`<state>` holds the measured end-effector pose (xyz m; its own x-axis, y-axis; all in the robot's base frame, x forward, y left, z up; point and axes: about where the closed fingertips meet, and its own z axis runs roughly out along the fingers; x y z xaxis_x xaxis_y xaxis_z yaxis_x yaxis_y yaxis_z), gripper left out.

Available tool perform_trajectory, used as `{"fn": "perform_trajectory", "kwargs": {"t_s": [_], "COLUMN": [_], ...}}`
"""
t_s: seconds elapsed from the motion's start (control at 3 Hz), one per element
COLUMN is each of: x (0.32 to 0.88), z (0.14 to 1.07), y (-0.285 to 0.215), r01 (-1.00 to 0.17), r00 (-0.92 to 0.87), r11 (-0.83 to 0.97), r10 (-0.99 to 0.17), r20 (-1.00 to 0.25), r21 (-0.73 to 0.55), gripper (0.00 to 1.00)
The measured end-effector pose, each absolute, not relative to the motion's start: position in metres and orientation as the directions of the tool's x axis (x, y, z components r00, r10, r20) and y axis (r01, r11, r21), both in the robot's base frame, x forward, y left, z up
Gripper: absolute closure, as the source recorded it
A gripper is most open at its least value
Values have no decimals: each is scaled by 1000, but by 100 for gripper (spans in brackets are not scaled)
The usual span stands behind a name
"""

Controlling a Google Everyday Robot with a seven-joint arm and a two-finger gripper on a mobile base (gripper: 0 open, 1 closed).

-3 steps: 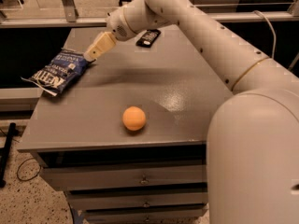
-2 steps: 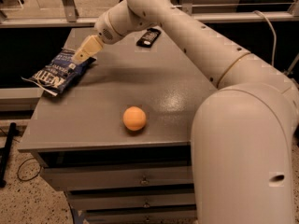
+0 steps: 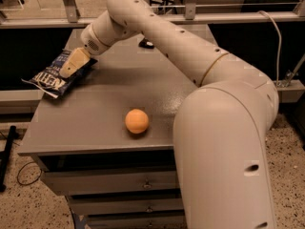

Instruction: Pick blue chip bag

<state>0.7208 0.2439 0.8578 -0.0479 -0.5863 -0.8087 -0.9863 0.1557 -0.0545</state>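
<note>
The blue chip bag (image 3: 52, 76) lies at the left edge of the grey table (image 3: 105, 113), dark blue with white lettering, partly overhanging the edge. My gripper (image 3: 66, 69) reaches from the right across the table and sits right over the bag's upper right part, its tan fingers (image 3: 72, 63) pointing down-left onto the bag. The orange ball (image 3: 137, 121) rests near the table's front, well apart from the gripper.
A small black flat packet (image 3: 146, 44) lies at the back of the table, mostly hidden behind my arm. My white arm fills the right side of the view. Drawers (image 3: 119, 185) sit under the tabletop. A metal rail runs behind the table.
My gripper has moved left and down, from beside the bag's right edge to over the bag. The bag and ball have not moved.
</note>
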Motion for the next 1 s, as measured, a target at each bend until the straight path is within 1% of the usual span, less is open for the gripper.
{"fn": "perform_trajectory", "kwargs": {"t_s": [0.33, 1.0], "x": [709, 698], "z": [843, 841], "y": [253, 248], "r01": [-993, -993], "r00": [-53, -64], "r11": [120, 115], "r10": [-591, -573], "r20": [-805, -817], "r21": [-23, -3], "gripper": [18, 64]}}
